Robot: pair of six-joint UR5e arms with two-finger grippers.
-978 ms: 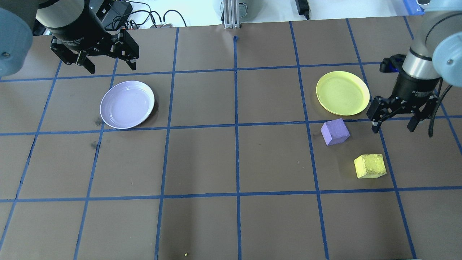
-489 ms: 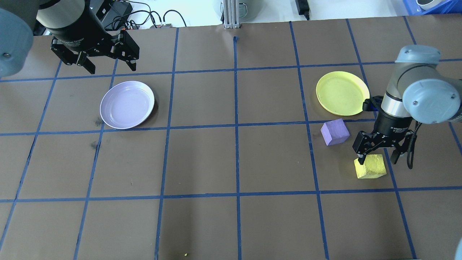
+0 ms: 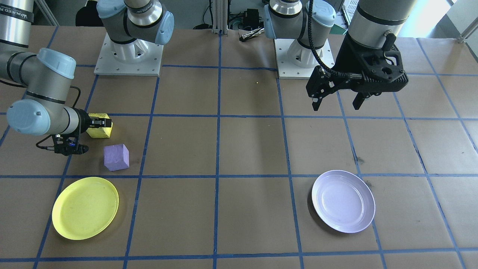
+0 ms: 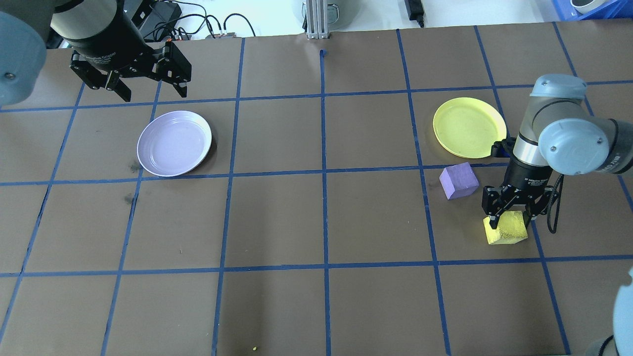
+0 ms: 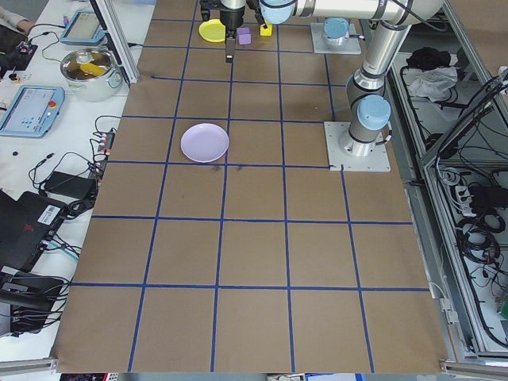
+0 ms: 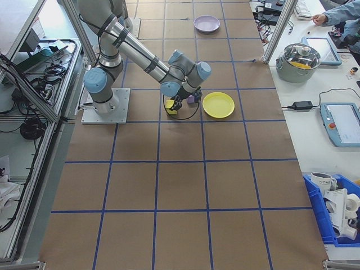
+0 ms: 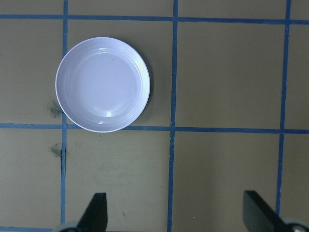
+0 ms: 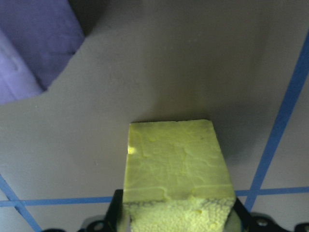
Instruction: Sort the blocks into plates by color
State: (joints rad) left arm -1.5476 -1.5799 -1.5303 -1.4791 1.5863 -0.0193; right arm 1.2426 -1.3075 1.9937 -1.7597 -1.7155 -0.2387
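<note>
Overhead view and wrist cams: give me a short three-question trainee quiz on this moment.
1. True or false: the purple block already lies in the lavender plate.
2. Which claw is at the yellow block? A) left B) right C) neither
3. Fill in: the yellow plate holds ___ blocks.

Key
1. False; it sits on the table near the yellow plate.
2. B; the right claw straddles the block, its fingers against two opposite sides, while the left claw hangs open beyond the lavender plate.
3. No; it is empty.
</note>
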